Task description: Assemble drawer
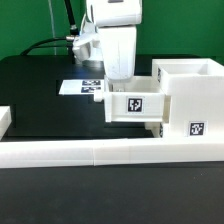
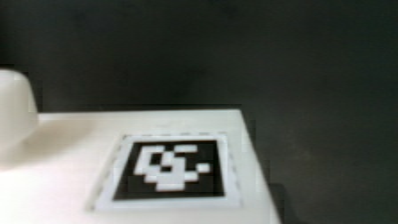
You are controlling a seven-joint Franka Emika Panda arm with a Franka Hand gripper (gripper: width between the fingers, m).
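Midway, a tagged tray [image 1: 135, 105] sits part-entered in the open-fronted case [image 1: 190, 100], behind the white rail [image 1: 100, 152]; my gripper [image 1: 118, 72] hangs over it, its grasp hidden, so I judge a level, square push best

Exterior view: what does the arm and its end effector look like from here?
The arm is glossy white with rounded housings and a dark joint seam. Black cables run behind it. The end effector is a white boxy body; its fingertips are hidden behind the tray.
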